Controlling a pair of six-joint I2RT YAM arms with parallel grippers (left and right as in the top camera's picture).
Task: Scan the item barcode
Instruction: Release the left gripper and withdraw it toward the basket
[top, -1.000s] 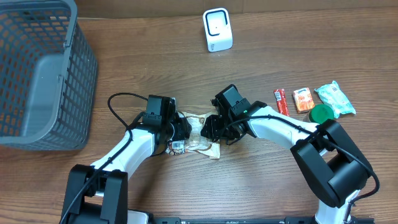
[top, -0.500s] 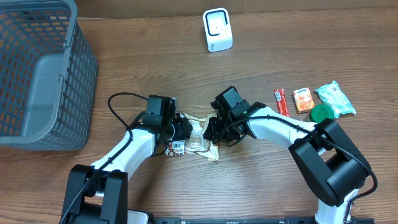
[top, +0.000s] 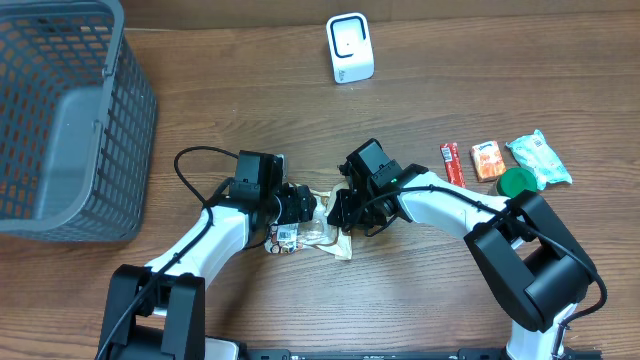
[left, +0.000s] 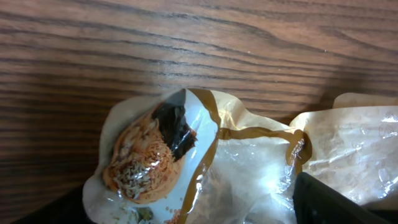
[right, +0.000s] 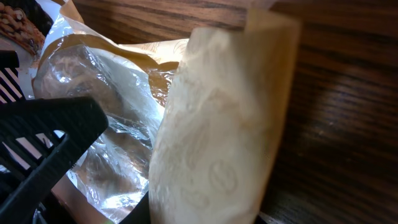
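Since a second ago, the left gripper (top: 300, 207) is sitting in nearly the same place, up against the packet (top: 322, 232). The right gripper (top: 335, 212) is also sitting nearly where it was, on the packet's right end.

At far left the grey mesh basket (top: 135, 140) is standing upright, its inside showing only its own walls and floor. Right of it, in the near middle of the table (top: 230, 100), the packet is lying between the two grippers.

The left gripper's jaws are standing spread. Its wrist view is catching dark fingers (left: 339, 199) only in the bottom corners, with the packet between them. The right gripper is pinching the packet's right edge. Its wrist view is showing that cream paper edge rising close to the lens beside one black finger (right: 50, 140).

The packet is looking crumpled, with clear shiny film and brown borders over cream paper. The left wrist view is showing a printed picture of orange food at the packet's left end, which the overhead view is reducing to a small coloured patch. The right wrist view is catching black and white stripes at its left edge, too cropped to identify.

The white scanner (top: 350, 47) is standing at the far middle. At right a red stick (top: 452, 164), an orange pack (top: 487, 159), a green disc (top: 517, 183) and a pale wrapper (top: 539, 160) are lying together.
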